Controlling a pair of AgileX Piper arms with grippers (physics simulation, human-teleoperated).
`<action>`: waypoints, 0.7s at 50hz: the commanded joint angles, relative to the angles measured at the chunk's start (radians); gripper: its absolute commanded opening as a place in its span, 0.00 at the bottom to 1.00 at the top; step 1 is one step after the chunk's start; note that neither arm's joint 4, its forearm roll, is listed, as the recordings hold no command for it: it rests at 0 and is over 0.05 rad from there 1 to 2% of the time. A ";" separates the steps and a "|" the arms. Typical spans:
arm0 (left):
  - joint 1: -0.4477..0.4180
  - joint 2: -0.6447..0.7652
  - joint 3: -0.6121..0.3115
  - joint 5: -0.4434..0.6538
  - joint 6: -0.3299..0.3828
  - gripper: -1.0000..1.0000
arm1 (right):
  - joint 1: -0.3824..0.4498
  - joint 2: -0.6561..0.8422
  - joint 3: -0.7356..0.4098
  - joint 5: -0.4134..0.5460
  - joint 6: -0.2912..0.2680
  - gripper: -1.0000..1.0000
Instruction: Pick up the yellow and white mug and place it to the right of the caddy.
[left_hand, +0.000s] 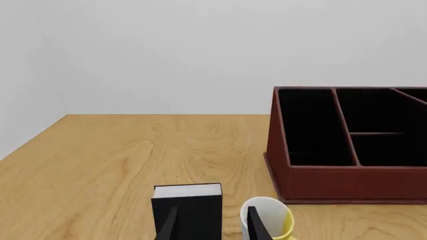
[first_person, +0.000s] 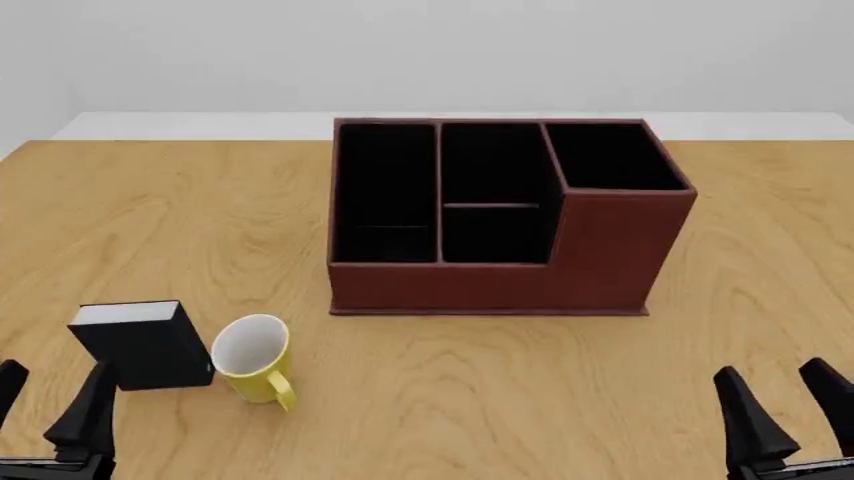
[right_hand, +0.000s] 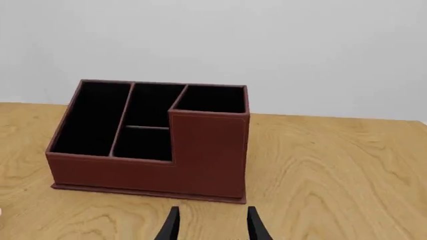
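Just ahead of your left gripper (first_person: 51, 400), fingers apart and empty, the yellow and white mug (first_person: 254, 357) sits untouched beside a black book (first_person: 142, 344), so grabbing it and carrying it right of the caddy (first_person: 501, 215) is all left, right gripper (first_person: 790, 410) open too.

Mug (first_person: 252, 356) just right of book (first_person: 142, 344), front-left of caddy (first_person: 507, 215)

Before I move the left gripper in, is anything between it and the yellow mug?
Partly. The small black book stands just left of the yellow and white mug, and the left gripper sits low on the book's near-left side. A straight line crosses the book's corner; approaching from the near side looks clear.
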 joint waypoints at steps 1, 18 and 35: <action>0.000 0.000 0.000 0.000 0.000 1.00 | 0.096 0.039 0.000 -0.012 -0.016 1.00; 0.000 0.000 0.000 0.000 0.000 1.00 | 0.305 0.352 -0.008 -0.283 -0.044 1.00; 0.000 0.000 0.000 0.000 0.000 1.00 | 0.407 0.622 -0.032 -0.504 -0.016 1.00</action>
